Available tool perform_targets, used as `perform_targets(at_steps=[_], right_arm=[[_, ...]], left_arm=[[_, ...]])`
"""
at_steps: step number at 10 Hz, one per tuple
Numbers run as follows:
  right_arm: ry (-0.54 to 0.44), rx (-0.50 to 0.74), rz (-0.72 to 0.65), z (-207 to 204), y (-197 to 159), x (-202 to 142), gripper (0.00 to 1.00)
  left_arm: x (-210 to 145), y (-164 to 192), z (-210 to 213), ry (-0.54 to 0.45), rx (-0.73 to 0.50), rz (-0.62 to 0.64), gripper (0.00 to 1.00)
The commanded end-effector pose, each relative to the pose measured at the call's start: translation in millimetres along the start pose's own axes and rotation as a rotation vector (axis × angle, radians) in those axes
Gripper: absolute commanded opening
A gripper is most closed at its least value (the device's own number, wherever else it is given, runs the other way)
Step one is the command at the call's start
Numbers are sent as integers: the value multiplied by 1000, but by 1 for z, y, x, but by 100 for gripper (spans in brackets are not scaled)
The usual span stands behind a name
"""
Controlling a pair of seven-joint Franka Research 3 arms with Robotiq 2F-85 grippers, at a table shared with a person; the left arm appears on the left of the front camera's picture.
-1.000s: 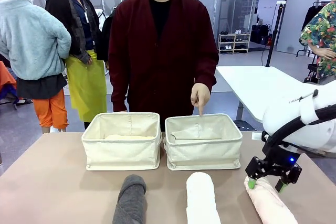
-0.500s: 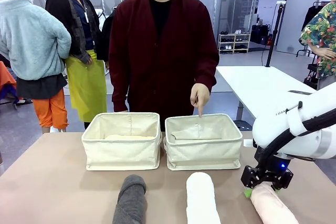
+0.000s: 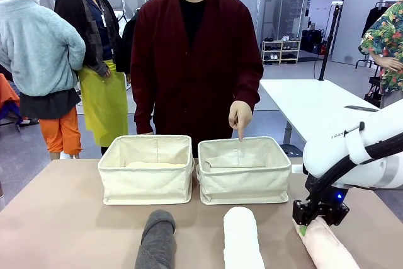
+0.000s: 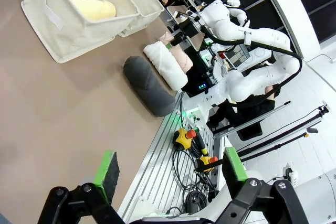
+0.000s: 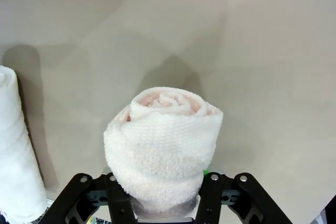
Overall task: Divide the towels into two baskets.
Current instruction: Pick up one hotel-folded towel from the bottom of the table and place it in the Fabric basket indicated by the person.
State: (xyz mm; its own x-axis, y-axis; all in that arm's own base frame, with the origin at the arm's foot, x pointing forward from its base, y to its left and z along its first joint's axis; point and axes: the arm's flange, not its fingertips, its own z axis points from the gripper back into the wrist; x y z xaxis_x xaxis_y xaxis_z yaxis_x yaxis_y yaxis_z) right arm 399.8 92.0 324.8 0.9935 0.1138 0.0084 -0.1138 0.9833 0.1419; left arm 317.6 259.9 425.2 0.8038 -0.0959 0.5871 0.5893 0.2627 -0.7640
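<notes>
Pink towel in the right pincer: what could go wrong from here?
1. The right pincer grips the pink towel near its far end, so the long rest may sag or unroll on lifting.
2. The person's hand points down over the right basket; a carry there could meet it.
3. The white towel lies close by; a dragging tail might nudge it.

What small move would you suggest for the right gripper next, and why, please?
Probably lift: the right gripper is shut on the pink towel, which lies on the table, and the person's hand points into the right-hand basket.
</notes>
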Motion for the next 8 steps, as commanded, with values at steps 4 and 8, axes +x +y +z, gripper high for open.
perform_targets(at_steps=[4, 8], right_arm=[[-48, -39, 285, 43, 49, -100, 0], [78, -163, 873, 66, 115, -128, 0]], left_arm=[[-5, -7, -1, 3, -4, -7, 100], [-5, -7, -1, 3, -4, -7, 100]])
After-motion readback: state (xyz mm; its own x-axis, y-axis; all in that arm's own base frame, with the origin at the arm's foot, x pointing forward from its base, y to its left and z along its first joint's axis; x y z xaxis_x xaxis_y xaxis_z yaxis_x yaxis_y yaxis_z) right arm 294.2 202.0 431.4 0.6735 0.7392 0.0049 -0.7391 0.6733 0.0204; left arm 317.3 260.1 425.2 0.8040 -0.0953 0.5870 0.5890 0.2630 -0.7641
